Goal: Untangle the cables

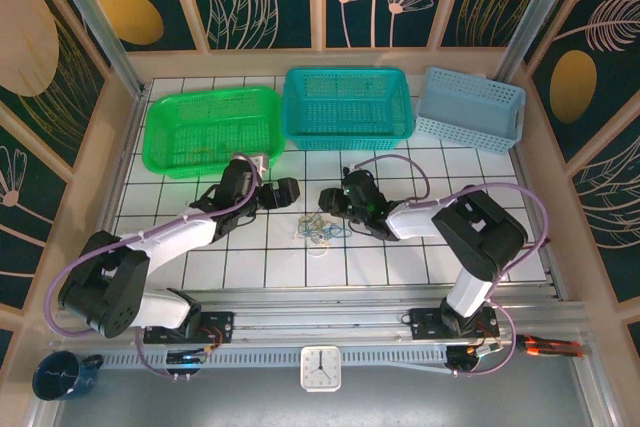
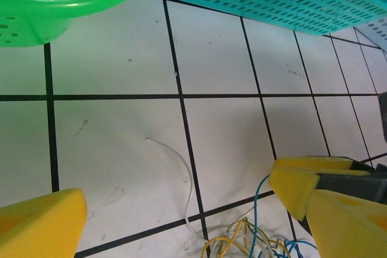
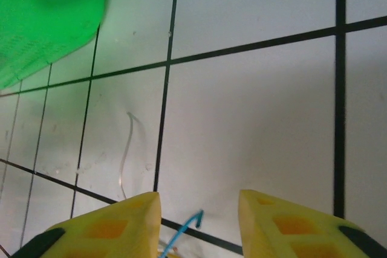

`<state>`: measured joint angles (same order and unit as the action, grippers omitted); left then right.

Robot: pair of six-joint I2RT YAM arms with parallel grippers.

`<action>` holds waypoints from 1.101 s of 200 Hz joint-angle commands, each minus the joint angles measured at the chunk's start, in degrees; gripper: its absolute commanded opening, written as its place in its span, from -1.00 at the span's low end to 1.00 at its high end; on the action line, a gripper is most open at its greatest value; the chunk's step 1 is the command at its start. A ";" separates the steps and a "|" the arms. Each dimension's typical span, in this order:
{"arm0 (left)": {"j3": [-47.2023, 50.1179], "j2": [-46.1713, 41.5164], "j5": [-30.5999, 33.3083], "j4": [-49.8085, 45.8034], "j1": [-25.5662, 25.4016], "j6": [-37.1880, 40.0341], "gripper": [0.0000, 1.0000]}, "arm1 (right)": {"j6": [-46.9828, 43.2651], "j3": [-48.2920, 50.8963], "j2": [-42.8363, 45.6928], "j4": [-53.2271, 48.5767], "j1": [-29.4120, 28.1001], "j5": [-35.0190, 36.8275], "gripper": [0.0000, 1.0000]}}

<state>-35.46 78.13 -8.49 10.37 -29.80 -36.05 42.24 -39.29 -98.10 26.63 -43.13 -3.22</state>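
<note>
Several thin cables (image 1: 322, 229) lie in one tangled knot on the tiled worktop (image 1: 250, 257), between the two pincers and nearer than the green basket (image 1: 155, 137). The left pincer (image 2: 181, 216) stands wide, its yellow fingers (image 2: 39, 225) flanking a white strand (image 2: 181, 164) and some yellow and blue loops (nothing gripped). The right pincer (image 3: 199, 222) is narrower, with a clear gap; a blue cable end (image 3: 187, 225) rises between its fingers, though I cannot tell whether it touches them.
</note>
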 commanded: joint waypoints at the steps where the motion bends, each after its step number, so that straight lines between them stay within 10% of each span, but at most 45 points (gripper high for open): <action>1: 0.92 -1.47 -0.30 1.74 -0.26 0.68 0.87 | 0.26 -2.61 -2.31 2.46 0.71 -1.36 -0.38; 31: 2.19 -2.61 -0.25 2.77 -0.25 0.94 0.91 | -0.88 -3.68 -2.60 3.07 1.19 -2.78 -1.00; 220: 9.73 -12.32 -9.76 23.00 -0.26 8.38 0.97 | -7.90 -11.67 19.88 -7.69 0.58 -3.04 -1.00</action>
<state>-26.02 66.43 -15.77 29.02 -29.80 -29.56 34.85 -49.84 -79.00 19.00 -42.04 -5.96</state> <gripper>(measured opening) 0.988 0.049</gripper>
